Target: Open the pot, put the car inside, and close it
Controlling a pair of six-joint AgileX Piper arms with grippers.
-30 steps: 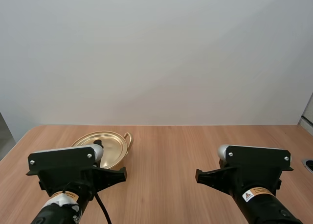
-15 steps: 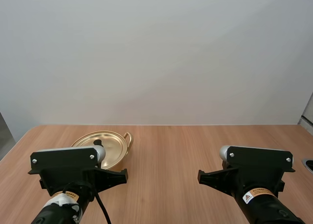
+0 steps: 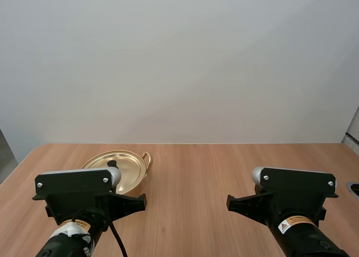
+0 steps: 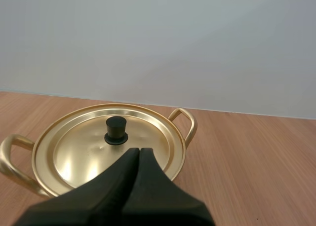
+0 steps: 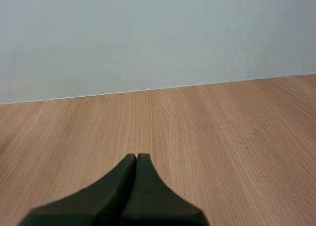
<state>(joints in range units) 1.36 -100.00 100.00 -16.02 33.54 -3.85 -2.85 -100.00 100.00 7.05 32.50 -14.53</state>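
Ahead of the left gripper (image 4: 138, 150), just beyond its clenched, empty fingertips (image 4: 129, 159): one pot (image 3: 139, 175) at the far left of the table (image 5: 222, 127), lid (image 4: 79, 152) on, black knob (image 4: 116, 131) dead in line. Falls to the left, nearer by far. Well apart over bare wood, the right gripper (image 5: 137, 156), likewise clamped on nothing. One lid, one knob, two handles (image 4: 183, 123) — set left and right.

Setting: lab-style robot test bench.
Evidence: bare wooden table (image 3: 213, 173); blank pale wall (image 3: 179, 60); left arm (image 3: 78, 198) and right arm (image 3: 291, 201) mounted.
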